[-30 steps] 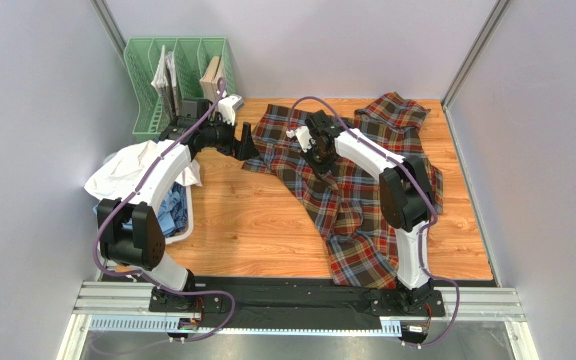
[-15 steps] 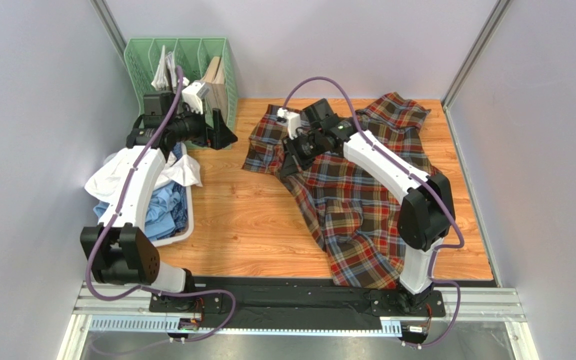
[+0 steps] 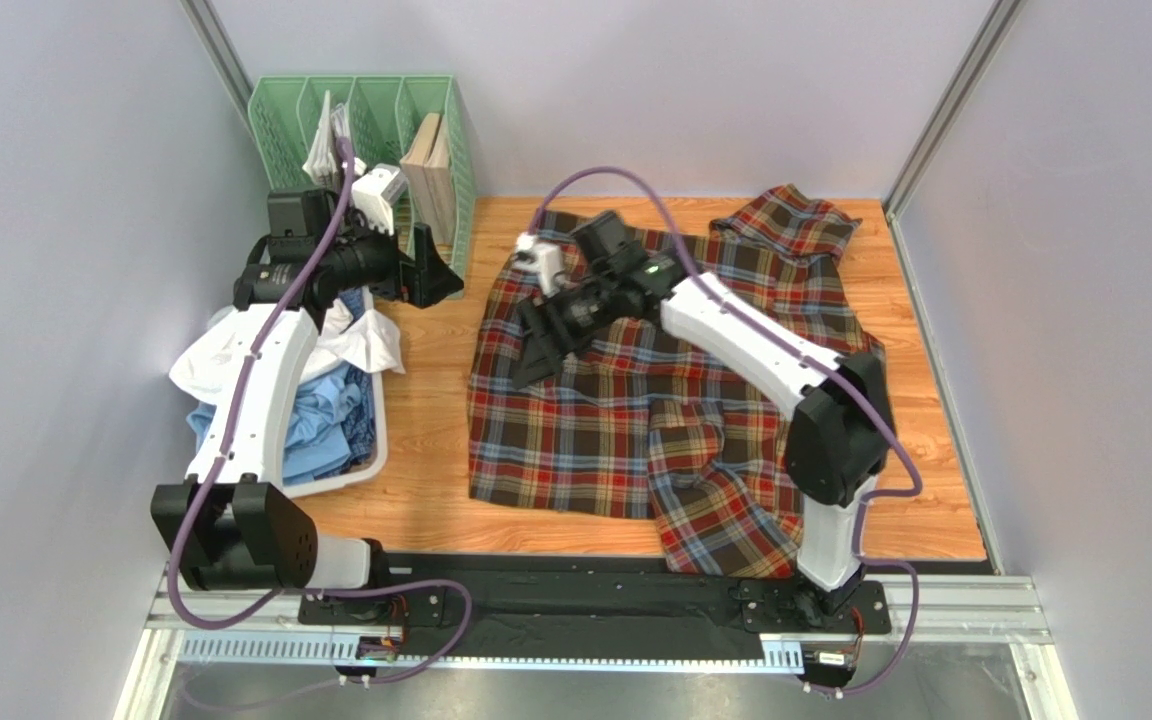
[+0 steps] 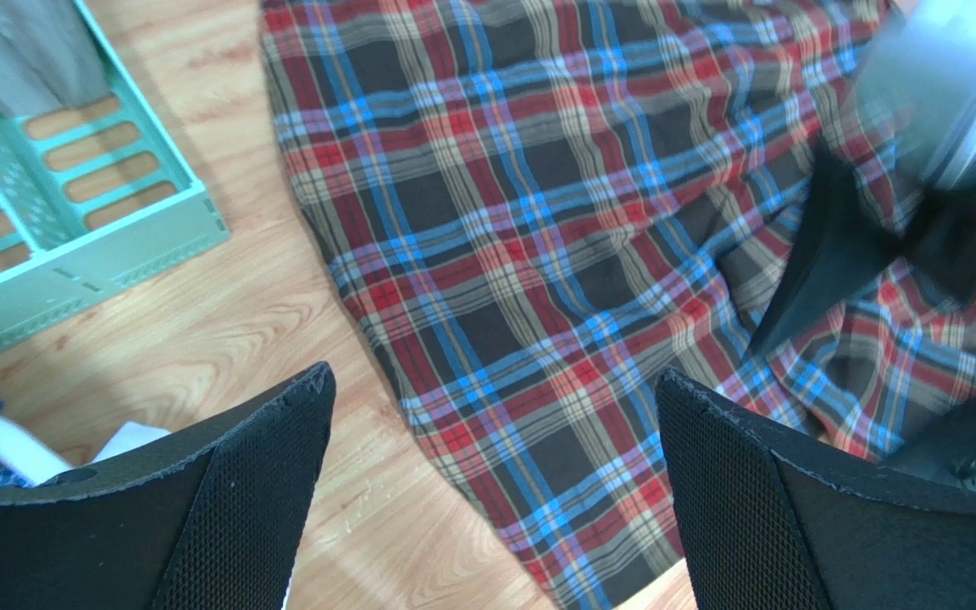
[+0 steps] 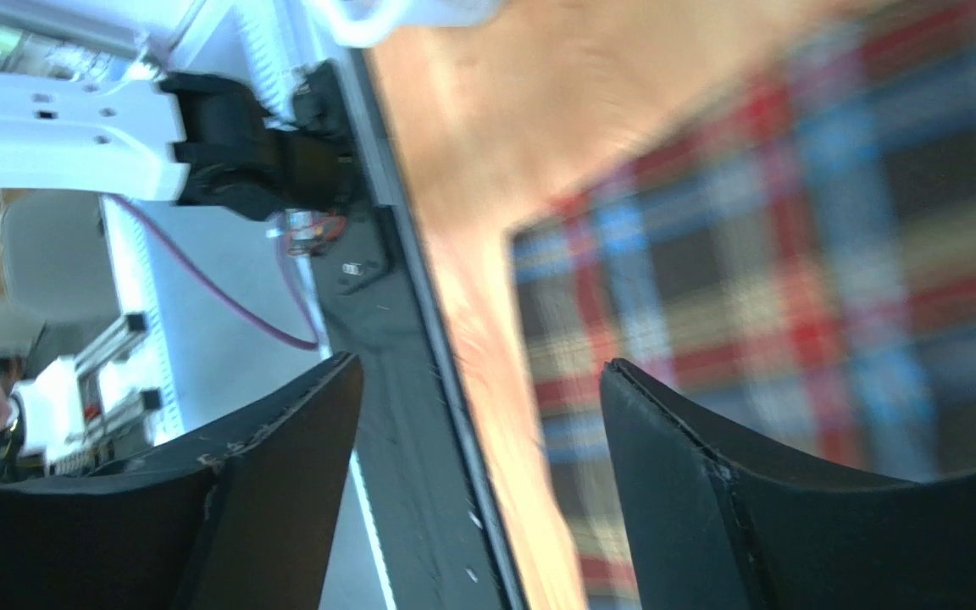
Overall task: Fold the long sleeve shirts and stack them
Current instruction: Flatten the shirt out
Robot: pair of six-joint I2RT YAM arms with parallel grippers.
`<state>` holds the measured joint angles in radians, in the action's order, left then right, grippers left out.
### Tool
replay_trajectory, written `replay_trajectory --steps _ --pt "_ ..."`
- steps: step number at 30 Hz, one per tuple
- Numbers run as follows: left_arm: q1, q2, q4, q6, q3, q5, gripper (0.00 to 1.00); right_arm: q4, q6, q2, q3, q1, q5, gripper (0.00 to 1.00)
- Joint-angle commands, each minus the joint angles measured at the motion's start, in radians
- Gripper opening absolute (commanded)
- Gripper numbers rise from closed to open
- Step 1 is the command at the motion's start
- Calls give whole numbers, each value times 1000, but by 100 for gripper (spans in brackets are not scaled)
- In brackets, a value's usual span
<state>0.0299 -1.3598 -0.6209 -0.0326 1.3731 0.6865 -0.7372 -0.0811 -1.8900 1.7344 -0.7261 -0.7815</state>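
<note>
The tartan long sleeve shirt (image 3: 657,405) lies spread across the wooden table, its left edge toward the basket. My right gripper (image 3: 534,360) hovers open well above its left part with nothing between the fingers; in the right wrist view (image 5: 480,381) the blurred shirt (image 5: 811,254) lies beyond the jaws. Off the shirt's far left corner, by the rack, my left gripper (image 3: 444,281) stands wide open and empty. In the left wrist view (image 4: 493,394) the plaid cloth (image 4: 544,254) lies below it. A white shirt (image 3: 259,345) and a light blue one (image 3: 330,423) sit crumpled in the basket.
A white basket (image 3: 372,468) stands at the table's left edge. A green file rack (image 3: 372,135) (image 4: 60,216) holding papers and a book occupies the back left corner. Grey walls close in both sides. Bare wood (image 3: 425,435) shows between basket and shirt.
The right gripper, shut on the shirt's edge, drew it left, then opened and let go; the shirt now lies spread wider. The left arm drew back left toward the rack.
</note>
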Motion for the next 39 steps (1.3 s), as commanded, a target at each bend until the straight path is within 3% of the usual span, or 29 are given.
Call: replay_trajectory --steps 1,4,9,15,23,35,39 --pt "-25 -99 -92 -170 58 36 99 -227 208 201 -44 229 40 73" --pt "-150 -200 -192 -320 113 -80 99 -344 387 245 -133 359 244 69" --pt "-339 -398 -273 -450 234 -292 87 -383 561 238 -301 603 514 66" --pt "-436 -656 -332 -513 383 -424 87 -346 646 68 -312 801 614 64" --pt "-466 -743 -346 -558 258 -490 83 -306 679 -52 -315 815 653 63" --pt "-481 -576 -415 -578 -57 -532 75 -301 742 -20 -461 700 692 63" --pt "-479 -490 -441 -578 -137 -513 75 -376 771 20 -499 666 651 64"
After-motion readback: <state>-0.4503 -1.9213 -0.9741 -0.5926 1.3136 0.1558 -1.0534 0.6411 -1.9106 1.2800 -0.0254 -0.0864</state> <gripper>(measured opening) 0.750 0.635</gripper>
